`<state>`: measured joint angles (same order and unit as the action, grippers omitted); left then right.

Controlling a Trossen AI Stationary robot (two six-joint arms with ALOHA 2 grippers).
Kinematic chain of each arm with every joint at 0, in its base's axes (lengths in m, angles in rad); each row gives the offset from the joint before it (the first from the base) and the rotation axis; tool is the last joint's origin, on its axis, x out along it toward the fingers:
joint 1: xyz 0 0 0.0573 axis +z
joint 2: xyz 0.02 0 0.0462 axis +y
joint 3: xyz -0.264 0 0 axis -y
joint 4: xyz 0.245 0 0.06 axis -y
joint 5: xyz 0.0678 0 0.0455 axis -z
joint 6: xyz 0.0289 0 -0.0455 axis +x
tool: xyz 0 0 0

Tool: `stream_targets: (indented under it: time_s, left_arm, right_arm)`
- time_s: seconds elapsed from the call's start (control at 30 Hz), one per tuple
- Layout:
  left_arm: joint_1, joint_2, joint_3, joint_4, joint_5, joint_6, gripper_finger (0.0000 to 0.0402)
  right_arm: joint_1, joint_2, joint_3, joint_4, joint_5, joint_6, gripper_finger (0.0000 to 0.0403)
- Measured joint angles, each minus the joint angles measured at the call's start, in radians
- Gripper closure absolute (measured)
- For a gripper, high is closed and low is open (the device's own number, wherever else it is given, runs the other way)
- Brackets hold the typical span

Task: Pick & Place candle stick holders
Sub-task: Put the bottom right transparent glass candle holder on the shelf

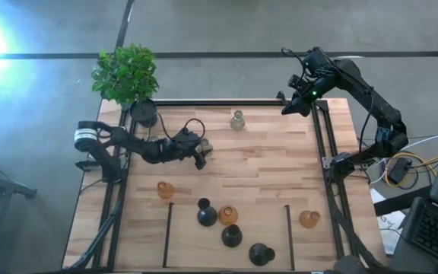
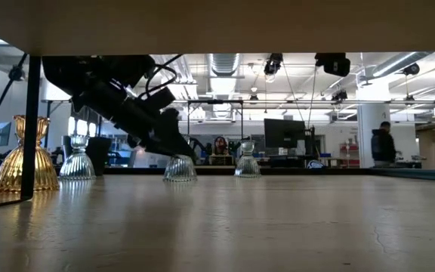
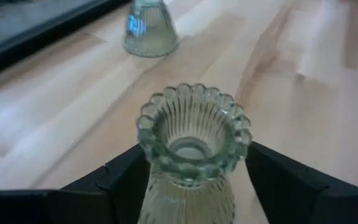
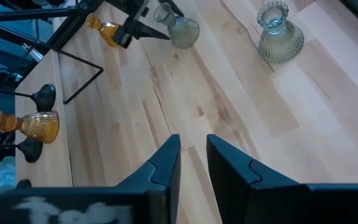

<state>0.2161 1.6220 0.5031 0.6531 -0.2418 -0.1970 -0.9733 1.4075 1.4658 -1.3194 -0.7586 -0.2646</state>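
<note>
A pale green ribbed candle stick holder point(image 3: 191, 143) stands upright on its base at the table's middle left point(image 1: 205, 148). My left gripper point(image 1: 201, 154) reaches to it from the table's left, open, with one finger on each side of its neck. A second pale green holder point(image 1: 238, 120) stands near the far edge. Amber holders point(image 1: 165, 189) point(image 1: 227, 215) point(image 1: 309, 219) and black holders point(image 1: 206, 215) point(image 1: 232, 235) point(image 1: 261, 254) stand toward the near edge. My right gripper point(image 4: 193, 155) hangs high over the far right corner point(image 1: 299, 103), its fingers a narrow gap apart, with nothing between them. My left gripper has its fingers point(image 3: 126, 177) on either side of the pale green holder's neck point(image 3: 188, 180), just under the beaded rim. I cannot tell whether they touch it. They come slanting down from the table's left. The holder stands upright on the table.
A green plant point(image 1: 126, 72) in a black pot point(image 1: 144, 114) stands at the far left corner. Black rails point(image 1: 322, 152) run along the table's sides, and short black bars point(image 1: 167, 228) point(image 1: 287, 236) rise near the front. A person point(image 2: 384, 145) stands far off in the room.
</note>
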Motion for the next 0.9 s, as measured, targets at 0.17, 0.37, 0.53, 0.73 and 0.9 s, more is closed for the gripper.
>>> stream_targets:
  time_s: [0.17,0.37,0.53,0.73,0.9]
  left_arm:
    - [-0.001,-0.075,0.0,-0.014,0.049,-0.01,0.0155]
    - [0.014,-0.219,0.003,-0.195,0.022,-0.019,0.0156]
    - [0.077,-0.339,0.009,-0.396,0.045,-0.127,0.0159]
    - [0.155,-0.382,0.103,-0.543,0.194,-0.184,0.0159]
    - [0.18,-0.331,0.243,-0.787,0.284,-0.204,0.0159]
  right_arm:
    - [0.0,0.0,0.0,-0.001,0.0,0.0,0.0334]
    - [0.0,0.0,0.0,0.001,0.002,0.0,0.0325]
    - [0.0,0.0,0.0,0.013,0.002,-0.004,0.0324]
    - [0.0,0.002,0.0,0.025,0.002,-0.004,0.0334]
    - [0.0,0.002,0.0,0.025,0.002,-0.004,0.033]
